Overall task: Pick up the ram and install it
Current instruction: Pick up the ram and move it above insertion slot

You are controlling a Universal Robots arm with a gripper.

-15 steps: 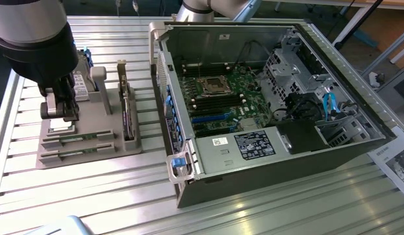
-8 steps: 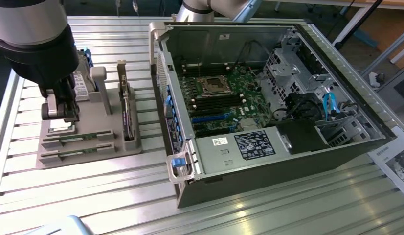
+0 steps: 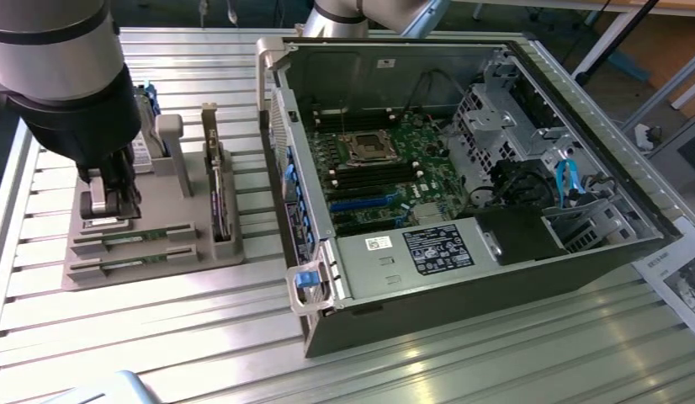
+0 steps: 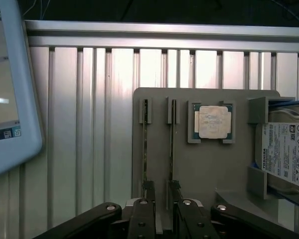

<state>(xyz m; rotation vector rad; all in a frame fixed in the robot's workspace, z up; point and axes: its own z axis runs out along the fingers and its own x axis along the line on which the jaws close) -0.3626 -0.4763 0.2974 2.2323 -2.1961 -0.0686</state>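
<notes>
Black fingers, slightly apart, hover over two slim green ram sticks; best centre squarely astride one before closing.

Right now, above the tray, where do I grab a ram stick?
Probably pinch the ram by its flat faces near mid-length, coming straight down from above: it stands on edge in a slot of the grey holder, so only its thin upper edge is exposed to the open gripper.
</notes>
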